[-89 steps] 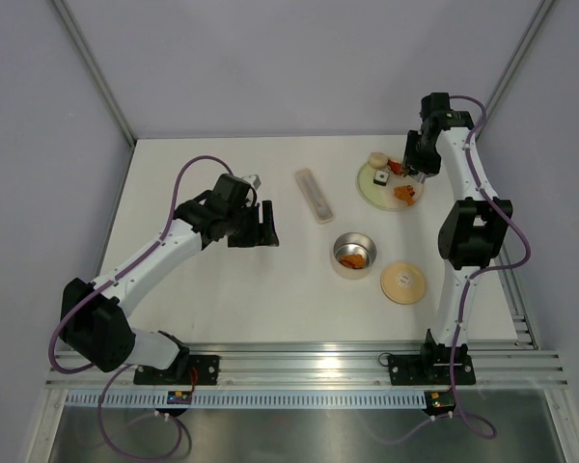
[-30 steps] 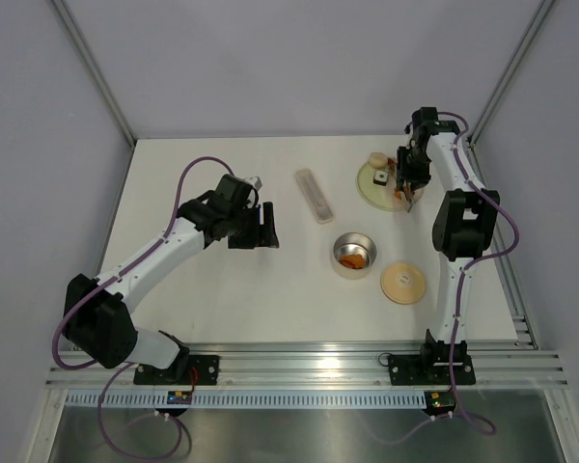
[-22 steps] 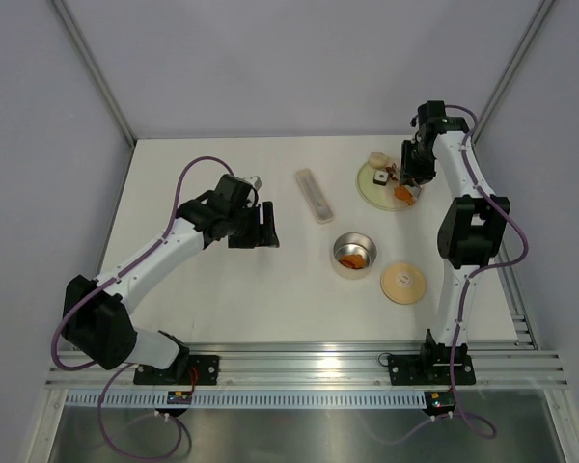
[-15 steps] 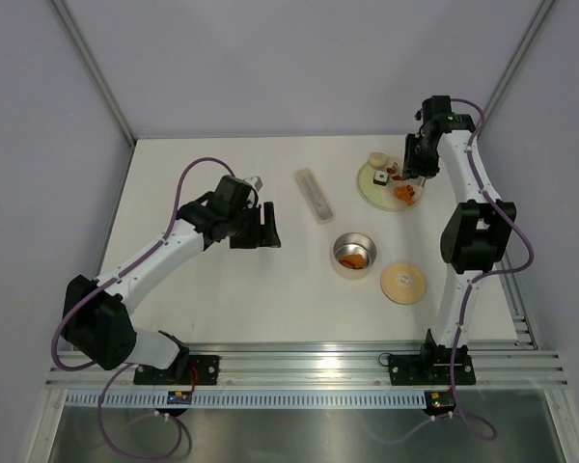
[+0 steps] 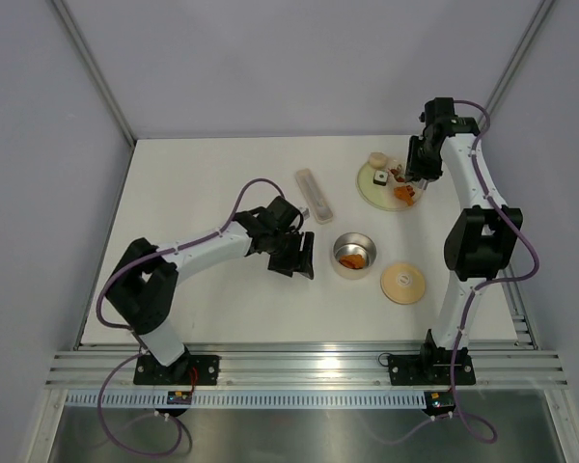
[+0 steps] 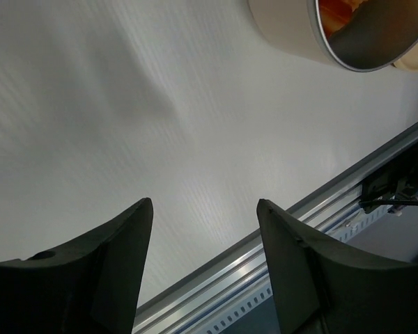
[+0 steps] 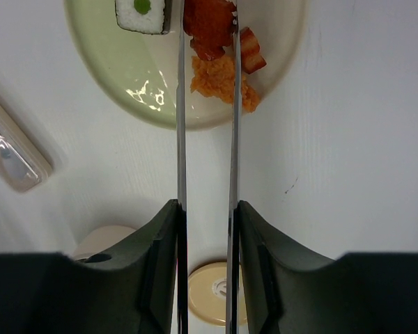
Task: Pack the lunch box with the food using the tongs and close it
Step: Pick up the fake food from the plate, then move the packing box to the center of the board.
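My right gripper (image 7: 206,205) is shut on the silver tongs (image 7: 180,125), whose two arms reach out over the pale green plate (image 7: 118,76). Their tips stand on either side of a red-orange food piece (image 7: 209,24). Beside it lie a white-and-black roll (image 7: 143,14), an orange lump (image 7: 219,80) and a small red strip (image 7: 252,59). A beige bun (image 5: 376,159) sits at the plate's far rim. The lunch box (image 5: 353,253) holds orange food (image 5: 350,258); its tan lid (image 5: 403,283) lies to its right. My left gripper (image 5: 299,258) hangs open just left of the lunch box (image 6: 292,35), with nothing between its fingers.
A pale oblong case (image 5: 315,195) lies left of the plate, behind the lunch box. The aluminium rail (image 6: 320,209) runs along the table's near edge. Grey walls close in the table at the back and sides.
My left arm has swung right, from mid-table to just beside the lunch box, and its jaws have narrowed a little. The right gripper with the tongs shifted slightly over the plate.
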`<state>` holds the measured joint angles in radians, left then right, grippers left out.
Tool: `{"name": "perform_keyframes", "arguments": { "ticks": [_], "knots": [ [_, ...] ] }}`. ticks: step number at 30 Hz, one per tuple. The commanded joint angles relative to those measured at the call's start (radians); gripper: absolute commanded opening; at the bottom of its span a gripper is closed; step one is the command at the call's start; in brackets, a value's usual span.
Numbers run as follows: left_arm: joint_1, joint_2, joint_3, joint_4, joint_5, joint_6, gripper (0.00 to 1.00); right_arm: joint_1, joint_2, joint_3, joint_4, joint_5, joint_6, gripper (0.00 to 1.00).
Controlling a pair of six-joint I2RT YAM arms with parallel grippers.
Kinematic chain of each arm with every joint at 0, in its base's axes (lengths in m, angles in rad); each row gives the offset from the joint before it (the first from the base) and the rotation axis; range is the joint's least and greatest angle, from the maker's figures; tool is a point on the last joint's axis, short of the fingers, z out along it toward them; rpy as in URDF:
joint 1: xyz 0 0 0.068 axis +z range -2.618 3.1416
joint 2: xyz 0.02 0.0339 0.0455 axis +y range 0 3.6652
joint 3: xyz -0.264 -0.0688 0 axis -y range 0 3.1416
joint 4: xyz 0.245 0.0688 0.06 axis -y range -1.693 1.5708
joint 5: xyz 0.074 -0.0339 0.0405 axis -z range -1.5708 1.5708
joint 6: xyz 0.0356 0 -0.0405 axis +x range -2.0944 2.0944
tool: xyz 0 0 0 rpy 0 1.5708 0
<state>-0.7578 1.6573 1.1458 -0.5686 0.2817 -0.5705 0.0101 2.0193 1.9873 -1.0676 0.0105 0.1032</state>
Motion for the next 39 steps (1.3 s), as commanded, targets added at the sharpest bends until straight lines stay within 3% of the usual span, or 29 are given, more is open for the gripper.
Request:
{"name": "perform_keyframes", "arguments": {
  "ticks": [1, 5, 9, 13, 19, 31, 39],
  "knots": [
    [-0.015, 0.053, 0.060, 0.104, 0.111, -0.023, 0.62, -0.002, -0.100, -0.013, 0.024, 0.020, 0.016, 0.13],
    [-0.026, 0.110, 0.095, 0.144, 0.154, -0.029, 0.57, -0.002, -0.137, -0.034, 0.023, 0.028, 0.030, 0.13],
    [-0.038, 0.183, 0.161, 0.145, 0.169, -0.026, 0.46, -0.002, -0.168, -0.044, 0.011, 0.032, 0.050, 0.13],
    [-0.048, 0.255, 0.229, 0.147, 0.177, -0.026, 0.42, -0.001, -0.214, -0.080, 0.009, 0.032, 0.075, 0.13],
    [-0.048, 0.375, 0.348, 0.127, 0.177, -0.022, 0.25, -0.002, -0.269, -0.131, 0.018, 0.009, 0.095, 0.13],
    [-0.045, 0.536, 0.617, 0.092, 0.152, -0.046, 0.26, 0.063, -0.390, -0.220, 0.003, 0.006, 0.122, 0.13],
    [0.008, 0.434, 0.592, 0.052, 0.140, -0.028, 0.26, 0.180, -0.505, -0.378, -0.014, 0.057, 0.156, 0.13]
  ]
}}
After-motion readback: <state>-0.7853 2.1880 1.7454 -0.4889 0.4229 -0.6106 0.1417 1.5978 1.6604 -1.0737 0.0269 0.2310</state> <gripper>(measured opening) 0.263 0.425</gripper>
